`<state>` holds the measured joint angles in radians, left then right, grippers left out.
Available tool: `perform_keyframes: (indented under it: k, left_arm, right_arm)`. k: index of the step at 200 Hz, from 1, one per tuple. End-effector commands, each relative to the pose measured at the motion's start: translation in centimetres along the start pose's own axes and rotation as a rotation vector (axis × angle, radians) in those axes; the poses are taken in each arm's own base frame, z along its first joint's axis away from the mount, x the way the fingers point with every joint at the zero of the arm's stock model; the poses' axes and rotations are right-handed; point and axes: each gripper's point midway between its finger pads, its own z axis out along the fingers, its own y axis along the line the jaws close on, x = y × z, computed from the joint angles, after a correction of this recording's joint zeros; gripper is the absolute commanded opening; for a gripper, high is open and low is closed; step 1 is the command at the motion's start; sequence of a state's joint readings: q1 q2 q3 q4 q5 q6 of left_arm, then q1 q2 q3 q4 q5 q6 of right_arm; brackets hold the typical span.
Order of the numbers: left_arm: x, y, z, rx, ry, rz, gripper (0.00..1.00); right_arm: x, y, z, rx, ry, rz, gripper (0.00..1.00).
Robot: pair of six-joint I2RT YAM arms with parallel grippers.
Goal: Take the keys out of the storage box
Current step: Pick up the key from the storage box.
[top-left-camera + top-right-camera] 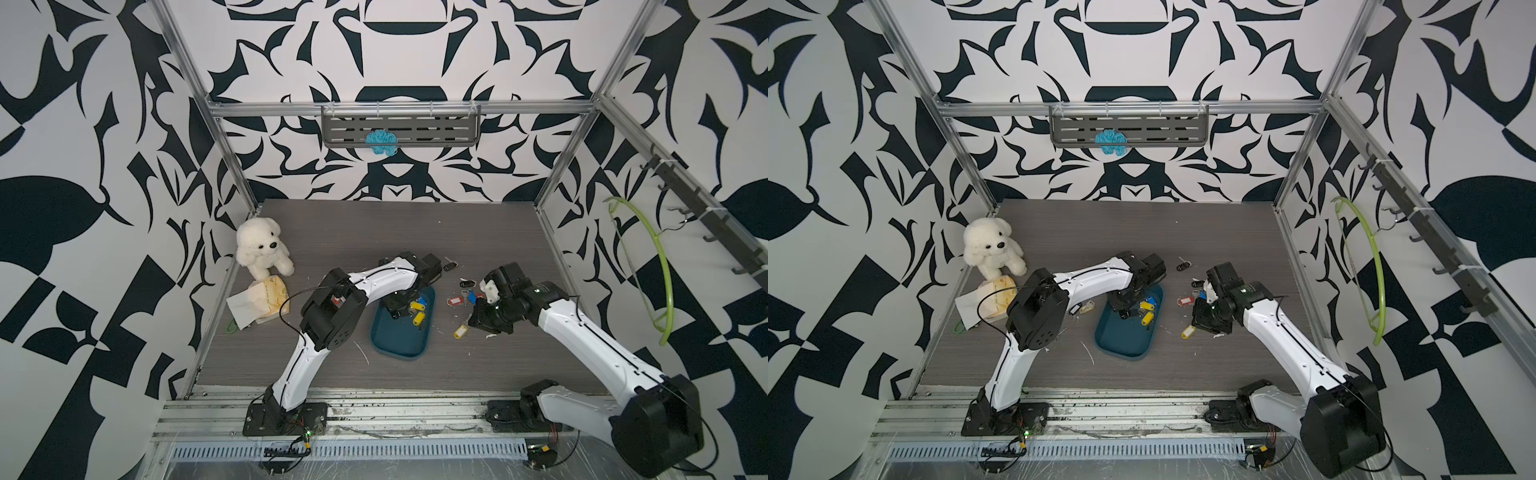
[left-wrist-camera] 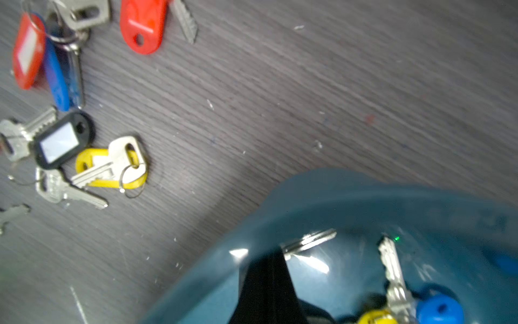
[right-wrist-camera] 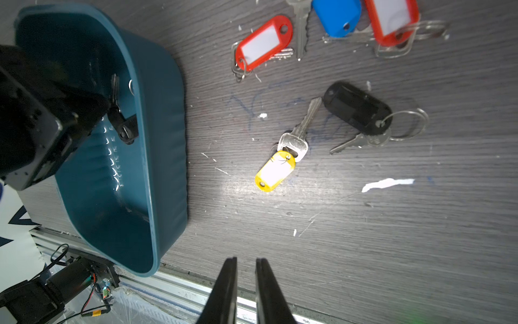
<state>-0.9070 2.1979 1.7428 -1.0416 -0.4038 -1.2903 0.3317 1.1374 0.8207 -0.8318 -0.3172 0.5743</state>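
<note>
Your left claw (image 2: 273, 263) pressed together inside storage box (image 1: 399, 345), keys (image 1: 417, 306) just right of tips; right claw (image 3: 246, 262) slightly spread, empty.

both top views are bright and evenly lit, with wide-angle stretch at the edges. the left wrist view is blurred throughout, with white glare inside the storage box (image 2: 364, 196). the right wrist view is sharper; a bright patch washes the bench (image 3: 364, 252) beside a yellow-tagged key (image 3: 276, 171).

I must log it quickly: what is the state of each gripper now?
Left gripper: closed inside the storage box; whether it holds something cannot be told.
Right gripper: slightly open, holding nothing.
</note>
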Motion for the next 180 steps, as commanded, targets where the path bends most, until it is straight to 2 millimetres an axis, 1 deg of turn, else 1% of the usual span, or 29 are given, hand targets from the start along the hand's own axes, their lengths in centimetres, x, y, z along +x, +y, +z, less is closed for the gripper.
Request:
perform_keyframes:
  k: [1, 18, 41, 55, 88, 105, 122, 135, 150, 170, 180]
  left_arm:
    - [-0.9, -1.6, -3.7, 0.035, -0.101, 0.119, 0.00]
    - [-1.1, -2.1, -5.9, 0.045, -0.143, 0.171, 0.00]
    - [-1.1, -2.4, -7.9, 0.076, -0.177, 0.200, 0.00]
    - [-0.9, -2.3, -8.6, 0.092, -0.179, 0.203, 0.00]
    - [-0.6, -1.6, -9.5, 0.115, -0.173, 0.209, 0.00]
    - [-0.9, -1.2, -10.4, 0.128, -0.183, 0.218, 0.00]
    - [-1.6, -0.7, -11.8, 0.145, -0.205, 0.232, 0.00]
    - [-2.4, 0.1, -12.6, 0.143, -0.213, 0.229, 0.00]
    - [-3.5, 1.3, -13.0, 0.148, -0.205, 0.216, 0.00]
    - [-5.4, 3.7, -12.7, 0.149, -0.177, 0.169, 0.00]
    - [-6.5, 5.0, -12.3, 0.153, -0.163, 0.140, 0.00]
  right_arm:
    - [0.1, 0.0, -0.7, 0.009, -0.018, -0.015, 0.18]
    - [0.1, 0.0, -0.7, 0.009, -0.017, -0.011, 0.18]
    - [0.0, 0.1, -0.9, 0.008, -0.022, -0.009, 0.18]
    - [0.0, 0.1, -1.1, 0.008, -0.025, -0.008, 0.18]
    - [0.2, 0.0, -1.4, 0.012, -0.031, -0.004, 0.17]
    - [0.2, 0.0, -1.6, 0.013, -0.037, -0.004, 0.17]
    - [0.3, -0.2, -1.7, 0.021, -0.039, 0.001, 0.17]
    - [0.3, -0.2, -1.8, 0.021, -0.043, 0.002, 0.17]
    - [0.3, -0.2, -1.9, 0.021, -0.044, 0.007, 0.17]
    - [0.3, -0.2, -2.1, 0.025, -0.045, 0.012, 0.17]
    - [0.2, -0.1, -2.2, 0.024, -0.044, 0.012, 0.18]
